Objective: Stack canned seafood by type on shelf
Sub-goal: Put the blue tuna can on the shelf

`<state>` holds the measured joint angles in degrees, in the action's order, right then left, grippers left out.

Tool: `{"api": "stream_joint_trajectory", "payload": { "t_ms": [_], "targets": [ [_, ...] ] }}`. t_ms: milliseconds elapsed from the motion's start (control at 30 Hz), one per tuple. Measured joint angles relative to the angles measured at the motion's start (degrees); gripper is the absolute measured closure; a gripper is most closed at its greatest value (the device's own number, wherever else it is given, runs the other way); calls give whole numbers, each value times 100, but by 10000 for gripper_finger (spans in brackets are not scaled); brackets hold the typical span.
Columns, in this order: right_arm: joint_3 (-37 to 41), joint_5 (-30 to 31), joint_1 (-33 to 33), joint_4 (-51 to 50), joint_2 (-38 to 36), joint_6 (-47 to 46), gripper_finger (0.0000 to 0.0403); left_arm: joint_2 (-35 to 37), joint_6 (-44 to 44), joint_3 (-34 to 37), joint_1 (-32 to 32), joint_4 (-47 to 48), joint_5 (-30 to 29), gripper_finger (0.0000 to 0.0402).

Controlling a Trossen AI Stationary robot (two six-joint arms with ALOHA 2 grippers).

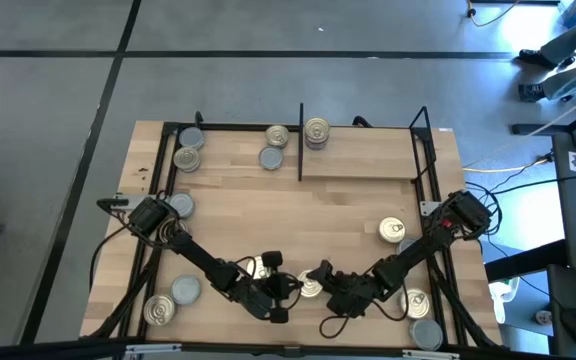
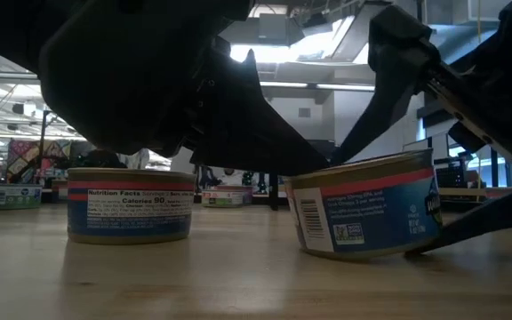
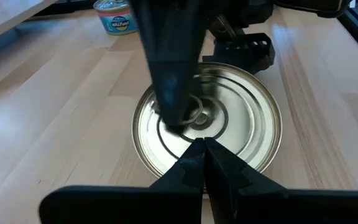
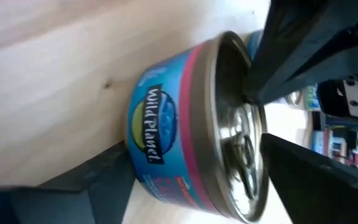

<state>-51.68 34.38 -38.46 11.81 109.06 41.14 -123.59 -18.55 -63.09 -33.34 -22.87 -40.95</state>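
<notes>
A canned seafood tin (image 1: pixel 311 287) with a blue and pink label and a pale ringed lid sits tilted near the table's near edge, between both grippers. My right gripper (image 4: pixel 191 180) reaches it from the right, one finger over the lid and one under the base. My left gripper (image 3: pixel 204 152), shut, comes from the left with its tips on the lid. A second tin (image 2: pixel 132 206) stands flat just left of it. The shelf (image 1: pixel 363 160), with its black divider (image 1: pixel 301 140), lies at the far side with several tins on and beside it. My left gripper presses its shut fingertips (image 3: pixel 194 163) down on the lid near its rim (image 3: pixel 229 163), slanting down from the table's left. My right gripper is closing on the tin top to bottom: one finger (image 2: pixel 389 89) lies on the lid (image 3: pixel 194 118), the other (image 2: pixel 469 233) is under the base. It comes slanting down from the table's right. The tin is tilted, its left bottom edge (image 2: pixel 314 249) on the table.
Loose tins stand at the near left (image 1: pixel 158 310), the near right (image 1: pixel 426 333), the left edge (image 1: pixel 180 205) and right of centre (image 1: pixel 392 231). Black frame bars (image 1: pixel 430 175) edge the tabletop. Bare wood lies in the middle (image 1: pixel 288 215).
</notes>
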Motion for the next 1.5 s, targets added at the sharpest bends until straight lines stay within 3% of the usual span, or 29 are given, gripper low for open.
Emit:
{"api": "stream_joint_trajectory", "payload": {
  "t_ms": [267,700,1067,1333,1500],
  "targets": [
    [-9,-93,-33,148,-17,-555,185,9,49,11,-11,-20,-170,394],
    [-14,188,-89,48,-240,-2070,203,405,694,20,-315,308,-911,394],
    [-14,994,332,-1920,-1664,-2961,206,564,-120,2,-384,1339,-1062,394],
    [-17,1373,1312,-3122,-2461,-2940,206,564,-236,2,-377,1519,-1119,394],
    [-17,1363,2229,-3402,-2540,-2726,206,567,-8,2,-369,1515,-1142,394]
  ]
}}
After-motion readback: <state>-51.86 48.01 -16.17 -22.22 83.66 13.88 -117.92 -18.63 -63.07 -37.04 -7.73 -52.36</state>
